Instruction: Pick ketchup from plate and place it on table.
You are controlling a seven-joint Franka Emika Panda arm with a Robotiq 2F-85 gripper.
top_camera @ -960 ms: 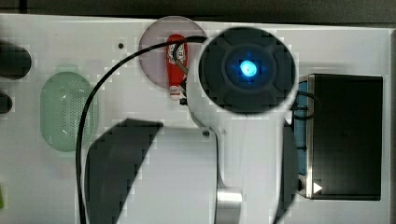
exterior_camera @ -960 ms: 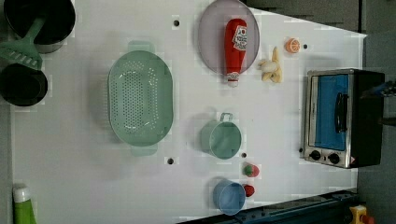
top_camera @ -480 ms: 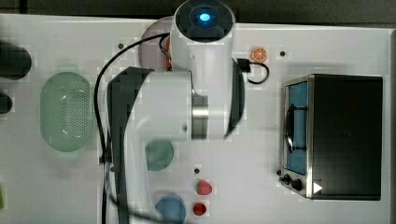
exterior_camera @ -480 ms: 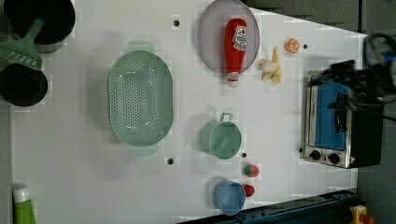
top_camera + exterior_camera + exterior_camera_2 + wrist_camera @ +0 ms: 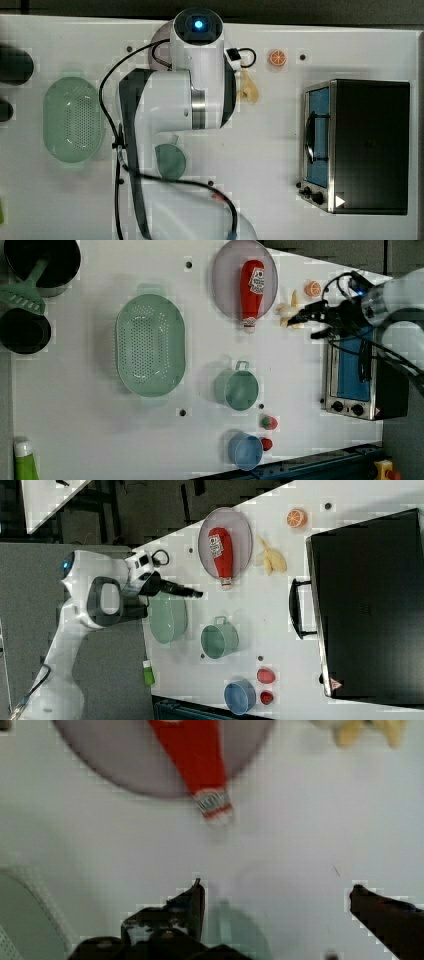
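The red ketchup [image 5: 252, 292] bottle lies on the lilac-grey plate [image 5: 225, 280], its pale cap [image 5: 215, 809] poking over the rim onto the white table [image 5: 75, 415]. My gripper [image 5: 275, 895] hangs open above the table just beyond the cap end, with nothing between its fingers [image 5: 195, 900]. In the left view the gripper [image 5: 302, 324] appears right of the plate, over the banana. The right view has the gripper [image 5: 197, 594] left of the ketchup [image 5: 220, 550]. In the top view the arm covers the bottle and most of the plate [image 5: 159, 37].
A green perforated basket [image 5: 150, 342], a teal cup [image 5: 239, 389], a blue bowl [image 5: 246, 451] and small red fruits stand on the table. A banana [image 5: 289, 310] and orange slice [image 5: 313, 288] lie beside the plate. A toaster oven [image 5: 355, 375] sits at the left view's right.
The arm has shifted a little to the left in the top view, over the plate, and the gripper has come into the left view from the right. The ketchup has not moved.
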